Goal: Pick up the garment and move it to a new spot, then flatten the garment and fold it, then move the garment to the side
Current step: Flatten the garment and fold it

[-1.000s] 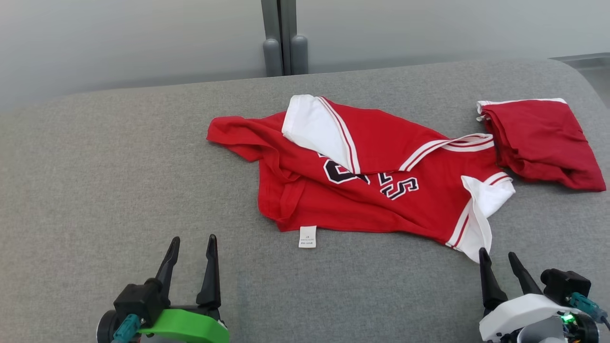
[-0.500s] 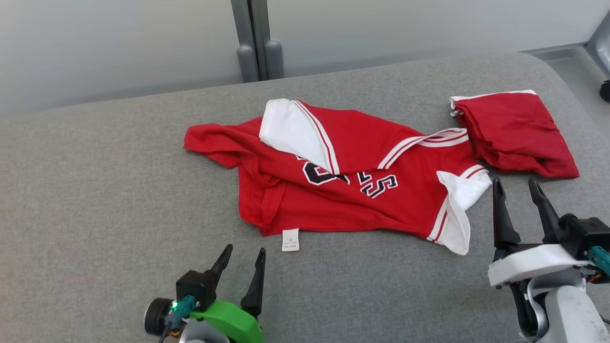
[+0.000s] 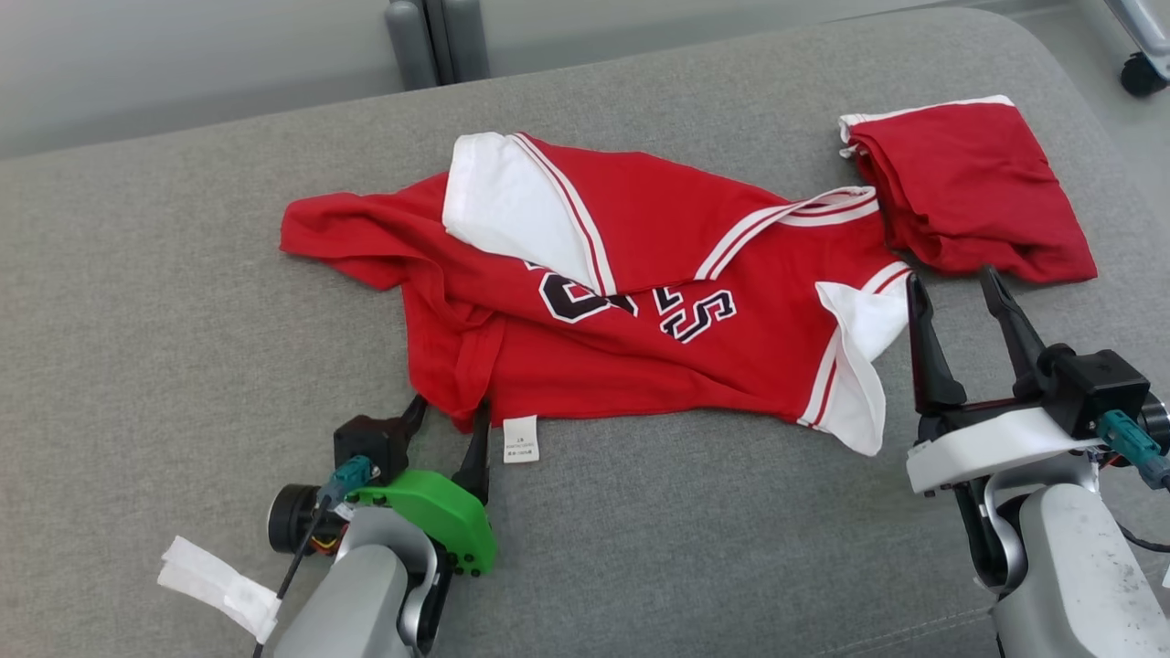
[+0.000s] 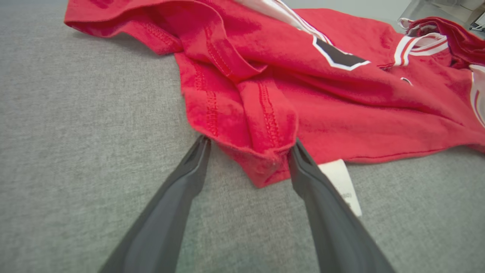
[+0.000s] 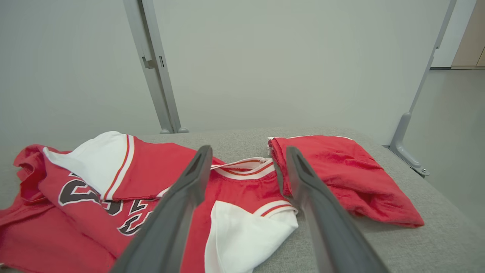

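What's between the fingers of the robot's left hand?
The hem corner of the crumpled red fabric jersey sits between the fingers of the open left hand; the left wrist view shows it.

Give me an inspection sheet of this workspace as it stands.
Surface: grey fabric top, flat.
Job's things: red jersey, crumpled and not yet flattened; white label at its near hem.
Clutter: folded red garment, far right, beside the jersey.
Grippers: left gripper open, fingers either side of the jersey's near corner; right gripper open, beside the white sleeve.
Cables: dark cable at the left wrist; teal plug at the right wrist.
Surroundings: pale wall, grey post, castor on the floor.
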Robot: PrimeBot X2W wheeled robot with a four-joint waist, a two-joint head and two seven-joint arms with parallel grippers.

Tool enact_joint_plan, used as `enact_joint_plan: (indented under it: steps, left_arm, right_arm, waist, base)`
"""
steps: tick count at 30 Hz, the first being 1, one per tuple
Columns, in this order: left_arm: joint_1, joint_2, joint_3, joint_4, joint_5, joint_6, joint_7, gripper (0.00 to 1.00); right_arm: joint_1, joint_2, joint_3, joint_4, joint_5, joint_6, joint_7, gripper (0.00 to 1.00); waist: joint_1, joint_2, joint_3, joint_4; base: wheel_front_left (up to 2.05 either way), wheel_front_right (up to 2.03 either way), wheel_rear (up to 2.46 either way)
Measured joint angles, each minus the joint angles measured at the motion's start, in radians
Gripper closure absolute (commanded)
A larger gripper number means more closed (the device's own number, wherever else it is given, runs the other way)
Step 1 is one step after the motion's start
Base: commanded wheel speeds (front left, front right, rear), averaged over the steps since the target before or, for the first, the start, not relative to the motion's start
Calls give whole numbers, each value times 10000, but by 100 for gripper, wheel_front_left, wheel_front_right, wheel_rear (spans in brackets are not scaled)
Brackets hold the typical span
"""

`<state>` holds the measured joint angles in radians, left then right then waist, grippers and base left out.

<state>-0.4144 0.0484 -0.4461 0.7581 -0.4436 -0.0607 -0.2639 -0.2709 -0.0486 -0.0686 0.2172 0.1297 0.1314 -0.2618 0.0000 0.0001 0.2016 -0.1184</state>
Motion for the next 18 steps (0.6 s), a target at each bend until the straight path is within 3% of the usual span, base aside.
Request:
enact_joint_plan:
  steps: [1,2,4,7,8,18]
  left_arm:
    - [-78,0,21,12,-38,56,0,0]
    - [-116,0,46,13,-52,115,0,7]
    - [-174,0,138,38,-125,276,0,51]
    - [-229,0,324,-21,-203,372,0,94]
    - [-232,0,422,-100,-224,395,-2,100]
    - [232,2,1941,-1350,-424,278,0,100]
  right_arm:
    - [-30,-2,-48,-2,-29,0,-2,0]
    - [-46,-4,-77,-8,-65,0,-2,0]
    - [-61,-4,-134,-12,-77,0,-2,0]
    - [-66,-4,-222,-8,-90,0,0,0]
    - [-66,-6,-244,-8,-90,0,-2,0]
    - [18,-4,-571,84,-188,0,0,0]
  waist:
    - [0,0,73,-37]
    - [0,0,127,-65]
    - [0,0,232,-114]
    - [0,0,289,-114]
    - [0,0,284,-90]
    - [0,0,-20,454]
  base:
    - [0,0,0]
    - [0,0,0]
    - [0,0,0]
    - [0,0,0]
    - [0,0,0]
    - [0,0,0]
